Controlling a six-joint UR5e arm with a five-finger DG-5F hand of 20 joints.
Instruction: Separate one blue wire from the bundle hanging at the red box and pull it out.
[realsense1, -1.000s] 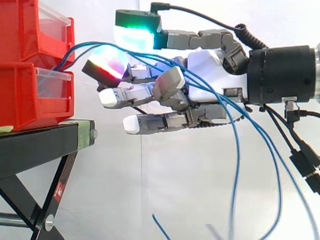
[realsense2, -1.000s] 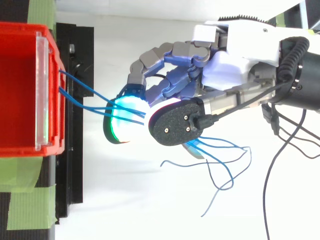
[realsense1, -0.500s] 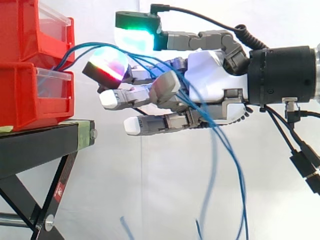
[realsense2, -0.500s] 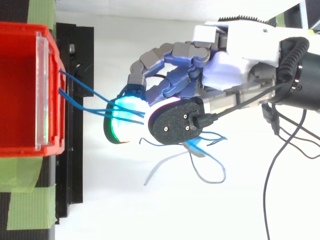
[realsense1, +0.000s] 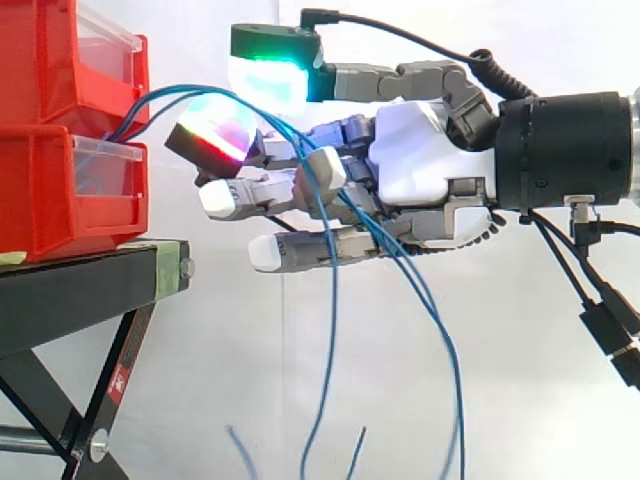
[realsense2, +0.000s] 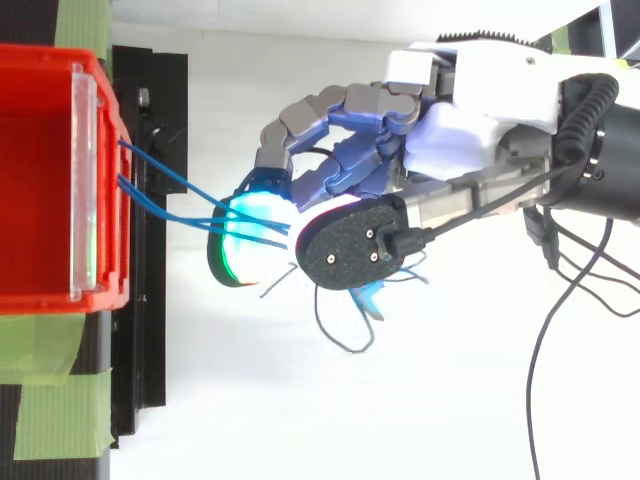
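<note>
Looks like a robotics lab to me: a robot arm (realsense1: 565, 150), red bins (realsense1: 70, 190) on a black stand (realsense1: 90, 290), green tape (realsense2: 60, 420) at its corners, white curtain (realsense1: 500, 350) behind.

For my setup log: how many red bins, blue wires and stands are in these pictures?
Red bins: 2, stacked
Blue wires: at least 3; they overlap, so the exact number is unclear
Black stand: 1
Total: at least 6
</note>
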